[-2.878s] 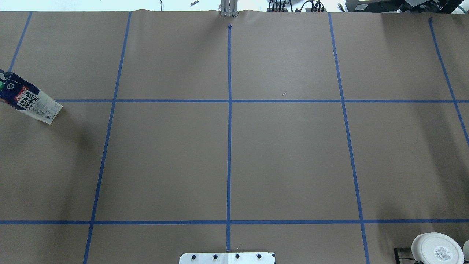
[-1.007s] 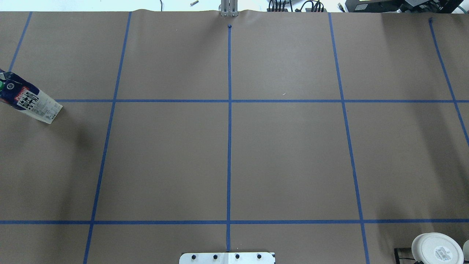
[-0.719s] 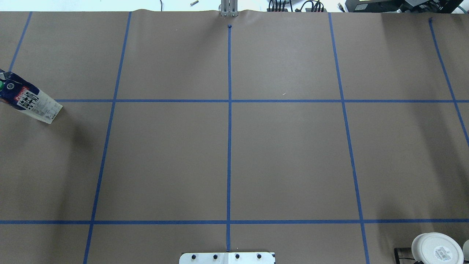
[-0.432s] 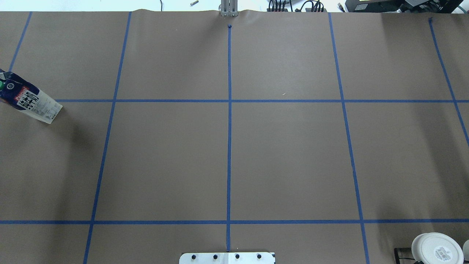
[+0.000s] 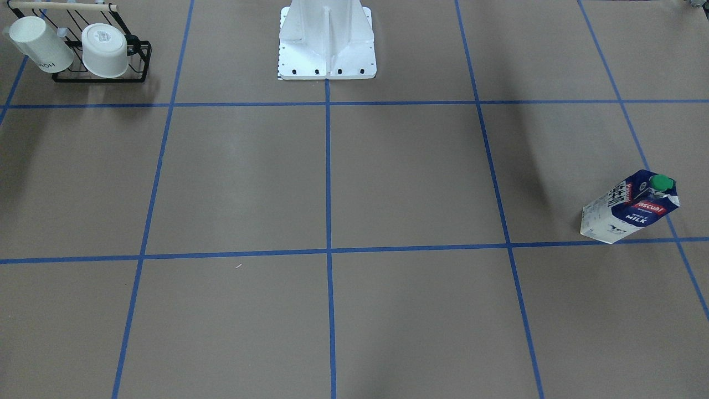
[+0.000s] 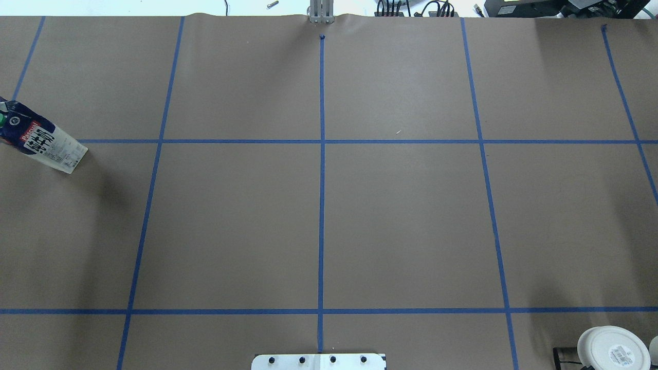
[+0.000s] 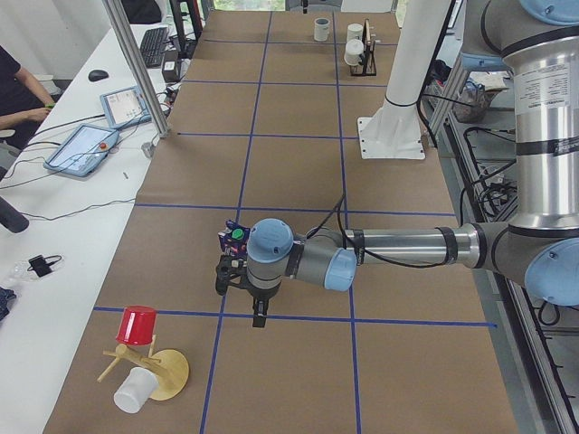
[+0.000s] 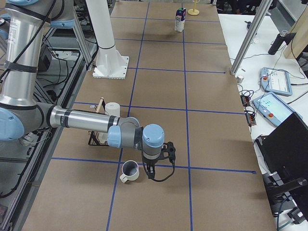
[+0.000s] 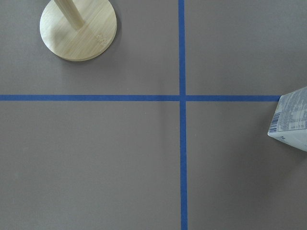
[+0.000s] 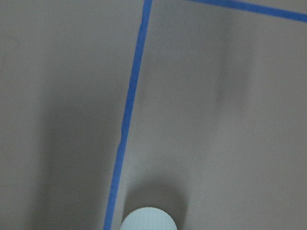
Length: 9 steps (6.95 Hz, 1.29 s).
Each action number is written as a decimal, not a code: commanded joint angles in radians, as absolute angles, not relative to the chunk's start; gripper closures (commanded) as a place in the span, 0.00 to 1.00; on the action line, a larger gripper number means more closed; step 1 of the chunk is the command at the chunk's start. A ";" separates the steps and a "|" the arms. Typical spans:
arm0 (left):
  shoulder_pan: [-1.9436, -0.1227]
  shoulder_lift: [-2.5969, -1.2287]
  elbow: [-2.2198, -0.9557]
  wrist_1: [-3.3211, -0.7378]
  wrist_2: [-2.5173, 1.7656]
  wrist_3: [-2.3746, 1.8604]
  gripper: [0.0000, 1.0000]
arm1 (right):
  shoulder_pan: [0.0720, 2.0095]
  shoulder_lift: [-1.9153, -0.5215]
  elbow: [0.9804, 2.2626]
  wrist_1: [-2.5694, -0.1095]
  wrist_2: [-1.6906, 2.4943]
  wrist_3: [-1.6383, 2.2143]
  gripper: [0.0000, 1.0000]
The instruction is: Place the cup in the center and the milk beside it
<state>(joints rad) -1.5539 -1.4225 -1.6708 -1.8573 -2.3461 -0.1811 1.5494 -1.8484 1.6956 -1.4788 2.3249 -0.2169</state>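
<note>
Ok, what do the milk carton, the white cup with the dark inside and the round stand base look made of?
Milk carton: coated paperboard, going by the folded gable top and printed faces.
Cup: probably glazed ceramic, smooth white outside, dark grey inside; plastic not excluded.
Round stand base: pale wood or bamboo, faint grain, matte.

From the white robot pedestal (image 5: 327, 39) outward: two silver robot arms (image 7: 407, 244), one white and dark-blue gable-top milk carton (image 5: 628, 208), and one plain white mug with a dark grey inside (image 8: 130, 172). One black wire rack (image 5: 99, 79) holds two white mugs (image 5: 105, 50). One wooden mug tree (image 7: 167, 375) carries one red cup (image 7: 137, 325) and one white cup (image 7: 136, 391).
</note>
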 commanded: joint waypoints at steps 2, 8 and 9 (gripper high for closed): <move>-1.554 -1.424 -1.669 -1.859 -2.347 -0.181 0.02 | 1.548 -1.904 1.645 -1.433 2.321 -0.277 0.00; -1.554 -1.424 -1.667 -1.859 -2.349 -0.172 0.02 | 1.508 -1.891 1.577 -1.430 2.359 -0.284 0.00; -1.554 -1.424 -1.666 -1.861 -2.349 -0.170 0.02 | 1.496 -1.893 1.577 -1.428 2.365 -0.281 0.00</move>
<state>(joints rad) -1.5539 -1.4236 -1.6674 -1.8595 -2.3480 -0.1723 1.5120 -1.8919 1.5777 -1.4288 2.3536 -0.2837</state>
